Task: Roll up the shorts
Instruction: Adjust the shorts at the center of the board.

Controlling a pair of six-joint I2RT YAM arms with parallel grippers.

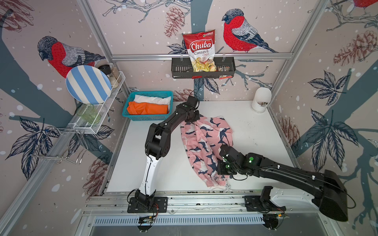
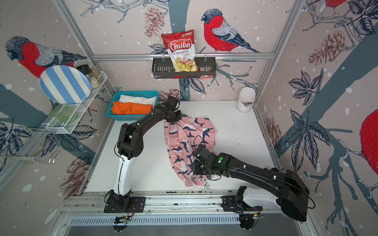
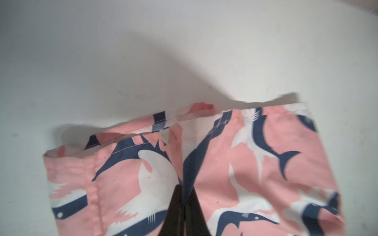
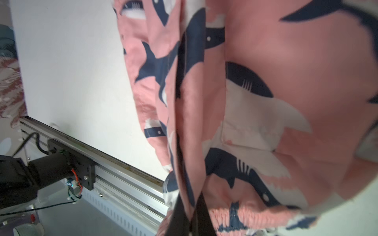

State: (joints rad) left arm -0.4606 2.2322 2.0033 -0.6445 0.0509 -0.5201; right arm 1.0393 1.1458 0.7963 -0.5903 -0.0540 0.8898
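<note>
Right gripper is clamped on a fold of the pink shark-print shorts beside their elastic waist. Left gripper is pinched on the same shorts where the legs meet, just short of the hems. Between the claws the cloth is lifted off the white table. Beside the left claw, a teal basket holds orange shorts and white shorts.

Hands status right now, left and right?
Left hand: closed, pinching the pink shorts.
Right hand: closed, pinching the same shorts near the waistband.
</note>
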